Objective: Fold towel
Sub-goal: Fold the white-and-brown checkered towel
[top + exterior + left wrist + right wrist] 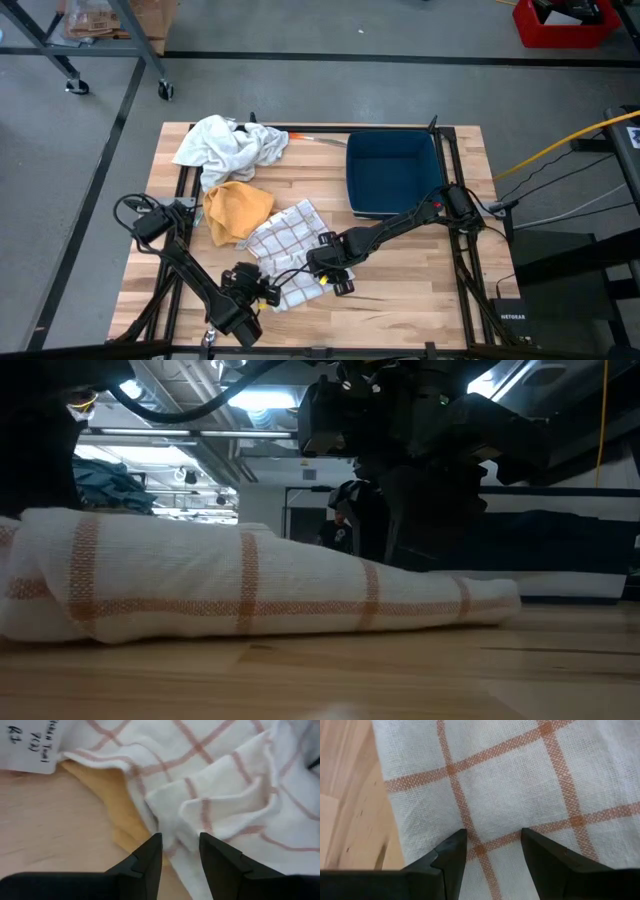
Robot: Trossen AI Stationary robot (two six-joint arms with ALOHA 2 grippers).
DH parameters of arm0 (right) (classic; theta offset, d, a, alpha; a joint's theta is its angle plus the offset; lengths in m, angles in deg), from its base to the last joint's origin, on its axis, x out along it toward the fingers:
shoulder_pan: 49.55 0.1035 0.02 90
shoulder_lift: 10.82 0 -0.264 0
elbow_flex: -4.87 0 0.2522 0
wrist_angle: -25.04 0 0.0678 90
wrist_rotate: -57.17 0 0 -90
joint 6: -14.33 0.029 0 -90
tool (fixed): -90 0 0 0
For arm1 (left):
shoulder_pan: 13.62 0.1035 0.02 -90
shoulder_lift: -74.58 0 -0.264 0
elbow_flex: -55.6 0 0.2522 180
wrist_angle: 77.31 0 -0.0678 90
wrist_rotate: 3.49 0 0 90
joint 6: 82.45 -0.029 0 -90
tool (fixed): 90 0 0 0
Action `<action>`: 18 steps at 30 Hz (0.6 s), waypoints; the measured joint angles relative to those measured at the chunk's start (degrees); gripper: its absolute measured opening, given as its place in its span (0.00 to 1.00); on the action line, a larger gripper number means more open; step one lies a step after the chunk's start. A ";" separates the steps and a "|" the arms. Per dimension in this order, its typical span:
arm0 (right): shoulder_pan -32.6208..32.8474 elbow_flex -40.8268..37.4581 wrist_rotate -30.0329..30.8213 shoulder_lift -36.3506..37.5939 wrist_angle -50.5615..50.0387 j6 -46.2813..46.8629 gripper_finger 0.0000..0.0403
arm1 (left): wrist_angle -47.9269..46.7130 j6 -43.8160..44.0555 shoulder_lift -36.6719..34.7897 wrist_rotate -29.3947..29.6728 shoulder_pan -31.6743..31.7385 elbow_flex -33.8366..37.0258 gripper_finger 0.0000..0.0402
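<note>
The towel [285, 240], white with orange checks, lies rumpled on the wooden table [400, 290], left of the middle. In the low view the towel [250, 590] shows as a long low roll. My left gripper [262, 290] is at its near edge, open, slanting down. A raised fold [210, 815] lies just beyond the gripper [180, 840]. My right gripper [335, 275] stands open over the towel's right part, pointing steeply down. Flat checked cloth [510, 785] fills its view beyond the gripper [495, 837]. My left gripper has its fingertips [152, 842] at the towel's rumpled near edge, and I cannot tell whether they touch it. My right gripper has its fingertips [457, 840] just above or on the flat cloth, and I cannot tell which.
An orange cloth [235, 210] lies partly under the towel's far left edge, and a white cloth [230, 145] is heaped at the far left. A dark blue bin [393, 172] stands at the far right. A handwritten paper tag [30, 745] lies beside the towel.
</note>
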 joint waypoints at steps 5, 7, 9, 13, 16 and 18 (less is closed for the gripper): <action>0.00 3.07 0.01 0.00 -1.85 -0.32 0.48 | 0.20 -7.10 -0.77 2.82 -0.29 -3.02 0.31; -0.02 5.28 0.19 0.00 -4.18 -0.99 0.48 | 0.12 -12.10 -1.10 4.28 -0.30 -4.89 0.31; 0.03 7.34 0.77 0.04 -6.54 -1.62 0.48 | 0.33 -18.22 -1.40 4.87 -0.30 -7.01 0.31; 0.04 10.13 0.89 0.04 -11.59 -1.62 0.48 | 3.10 -30.03 -1.56 4.99 -0.23 -10.44 0.31; 0.06 10.32 0.11 0.04 -12.99 -1.52 0.48 | 8.06 -36.60 -1.56 4.97 -0.08 -10.73 0.31; 0.21 10.27 -1.87 0.04 -14.04 -0.47 0.48 | 11.68 -39.14 -1.56 4.90 0.12 -10.38 0.31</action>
